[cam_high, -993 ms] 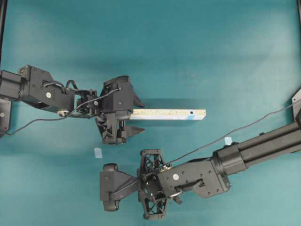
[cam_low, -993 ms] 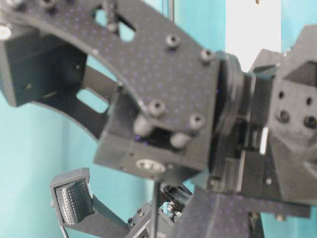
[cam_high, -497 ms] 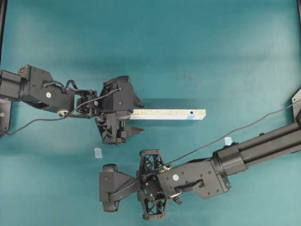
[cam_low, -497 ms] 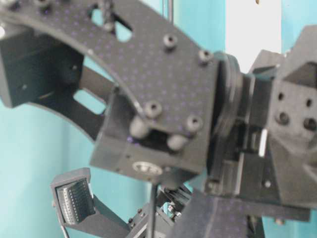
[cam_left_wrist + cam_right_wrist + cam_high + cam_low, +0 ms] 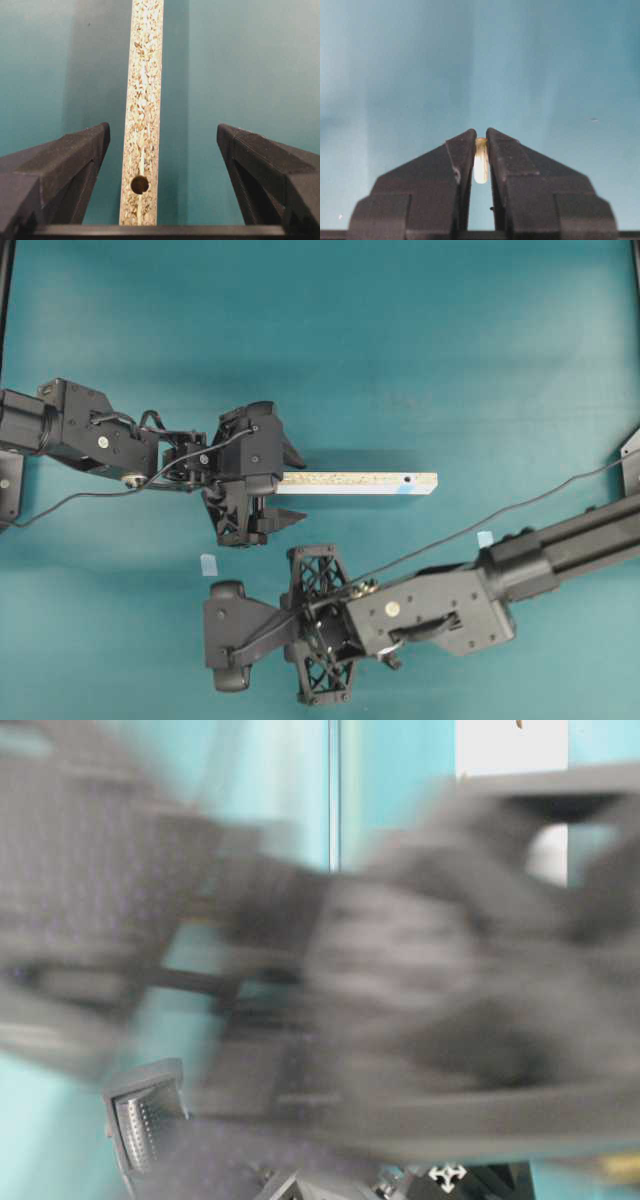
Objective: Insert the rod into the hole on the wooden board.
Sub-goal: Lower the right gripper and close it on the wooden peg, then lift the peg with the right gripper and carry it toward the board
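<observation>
Two arms over the teal table [image 5: 420,350], and the right gripper [image 5: 481,142] has its jaws pinched tight on the rod [image 5: 481,162], the little cream peg standing upright between the fingertips, clear of the surface. The wooden board [image 5: 358,482] lies flat, its blue-smudged end with the hole [image 5: 408,481] pointing right. The left gripper [image 5: 162,150] straddles the board's plain end, jaws spread wide, touching nothing, that end's own hole between them. Two pale-blue tape squares [image 5: 208,564] lie nearby. In the table-level view the moving arm is a blur.
</observation>
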You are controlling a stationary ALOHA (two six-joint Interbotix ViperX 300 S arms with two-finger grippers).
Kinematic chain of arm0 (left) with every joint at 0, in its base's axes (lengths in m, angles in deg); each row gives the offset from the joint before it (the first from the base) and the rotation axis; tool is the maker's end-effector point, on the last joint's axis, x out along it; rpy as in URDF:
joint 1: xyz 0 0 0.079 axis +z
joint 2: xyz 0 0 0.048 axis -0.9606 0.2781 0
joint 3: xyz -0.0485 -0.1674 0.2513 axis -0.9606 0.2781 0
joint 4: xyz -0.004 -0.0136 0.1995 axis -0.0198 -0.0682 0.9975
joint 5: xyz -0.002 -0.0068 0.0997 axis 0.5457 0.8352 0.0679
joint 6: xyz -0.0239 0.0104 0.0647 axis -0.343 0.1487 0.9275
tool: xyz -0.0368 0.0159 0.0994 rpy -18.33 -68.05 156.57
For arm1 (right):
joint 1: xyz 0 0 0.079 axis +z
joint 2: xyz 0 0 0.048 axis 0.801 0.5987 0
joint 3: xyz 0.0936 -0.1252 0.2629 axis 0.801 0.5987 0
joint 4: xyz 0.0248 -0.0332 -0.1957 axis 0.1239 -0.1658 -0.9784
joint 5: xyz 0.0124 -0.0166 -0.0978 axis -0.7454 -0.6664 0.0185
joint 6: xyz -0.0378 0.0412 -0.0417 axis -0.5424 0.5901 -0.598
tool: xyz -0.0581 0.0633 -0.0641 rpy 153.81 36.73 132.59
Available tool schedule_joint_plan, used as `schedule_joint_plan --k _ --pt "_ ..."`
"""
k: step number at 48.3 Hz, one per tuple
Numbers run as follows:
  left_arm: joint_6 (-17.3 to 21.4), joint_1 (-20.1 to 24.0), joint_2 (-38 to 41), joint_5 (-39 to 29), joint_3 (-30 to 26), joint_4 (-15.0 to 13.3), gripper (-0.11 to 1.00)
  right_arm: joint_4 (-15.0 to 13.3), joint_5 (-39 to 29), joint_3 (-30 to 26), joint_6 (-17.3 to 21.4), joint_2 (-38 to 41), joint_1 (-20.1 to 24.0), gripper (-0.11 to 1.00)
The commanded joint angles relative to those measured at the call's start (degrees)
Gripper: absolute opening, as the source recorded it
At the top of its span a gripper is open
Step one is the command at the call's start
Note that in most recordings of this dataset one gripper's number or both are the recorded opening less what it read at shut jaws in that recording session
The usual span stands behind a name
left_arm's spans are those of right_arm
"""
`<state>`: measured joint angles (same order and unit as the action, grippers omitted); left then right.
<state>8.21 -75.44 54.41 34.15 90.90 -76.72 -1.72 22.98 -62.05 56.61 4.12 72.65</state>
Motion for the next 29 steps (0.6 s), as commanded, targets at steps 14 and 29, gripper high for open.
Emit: schedule_joint_plan --k 14,29 --pt "-1.05 -0.35 -0.97 0.35 -0.44 0.09 1.0 -0.7 0.79 1.58 -0.35 -9.32 -2.81 0.11" --pt "-1.05 -0.26 -0.79 0.35 -0.35 0.09 1.0 -6.33 8.88 7.91 -0.62 -14.85 -3.34 0.11"
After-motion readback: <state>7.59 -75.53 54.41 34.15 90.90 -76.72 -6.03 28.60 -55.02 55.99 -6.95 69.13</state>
